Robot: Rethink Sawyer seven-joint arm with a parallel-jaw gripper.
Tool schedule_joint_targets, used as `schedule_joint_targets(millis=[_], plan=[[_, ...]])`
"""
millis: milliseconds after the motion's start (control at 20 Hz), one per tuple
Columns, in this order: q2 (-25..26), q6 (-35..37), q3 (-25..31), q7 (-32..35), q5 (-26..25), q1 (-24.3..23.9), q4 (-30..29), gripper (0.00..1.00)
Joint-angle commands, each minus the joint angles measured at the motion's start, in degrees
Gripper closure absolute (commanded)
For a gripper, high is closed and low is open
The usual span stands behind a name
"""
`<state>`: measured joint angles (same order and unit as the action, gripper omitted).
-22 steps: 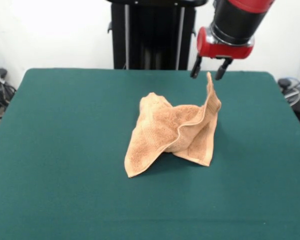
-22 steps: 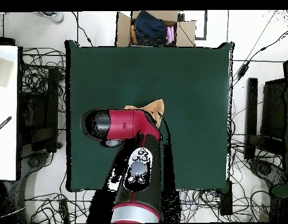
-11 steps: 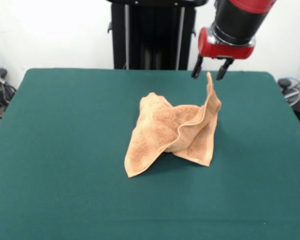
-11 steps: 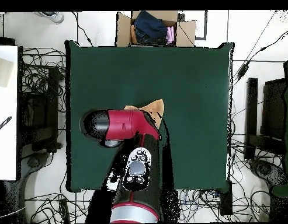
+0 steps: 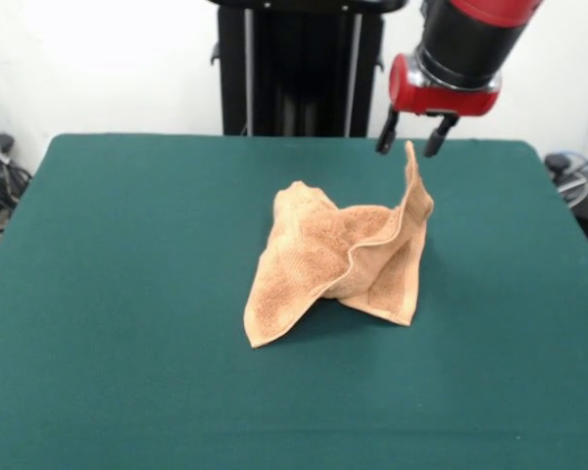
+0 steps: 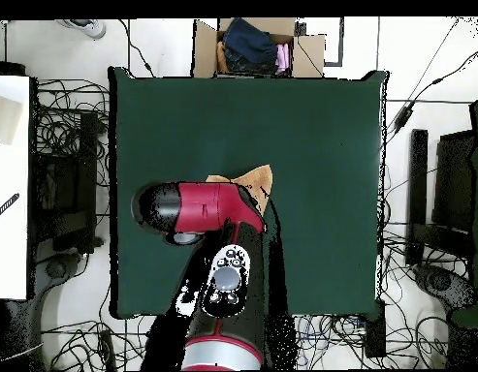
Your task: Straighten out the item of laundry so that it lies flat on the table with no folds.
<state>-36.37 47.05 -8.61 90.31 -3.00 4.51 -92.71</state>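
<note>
Hanging with its jaws spread and empty, the gripper [image 5: 410, 134] sits just above the upturned corner of the crumpled orange-tan towel [image 5: 338, 259], whose remaining folds slump below and forward of it on the green table [image 5: 127, 294].

Bright even light, soft shadow under towel [image 5: 338, 259] – sharp focus, no glare

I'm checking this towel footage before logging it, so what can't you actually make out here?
- Overhead view: most of the towel is hidden under the red arm; only one corner shows.
- Overhead view: the end effector is hidden by the arm.
- Front view: the towel's underside and inner folds are hidden by its own layers.
- Front view: the arm is cut off by the top edge.
</note>
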Motion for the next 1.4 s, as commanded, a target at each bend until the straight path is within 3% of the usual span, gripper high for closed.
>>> schedule_joint_targets(millis=[50,250,300,1400], plan=[[1.15,0.71,2.21,9.24,-0.45,1.11,-1.06,0.00],[0.80,-1.93,1.97,9.55,-0.87,1.37,-1.57,0.00],[0.65,-3.04,1.90,9.67,-1.02,1.45,-1.81,1.00],[0.70,-3.12,1.10,10.85,-0.59,2.52,-1.45,1.00]])
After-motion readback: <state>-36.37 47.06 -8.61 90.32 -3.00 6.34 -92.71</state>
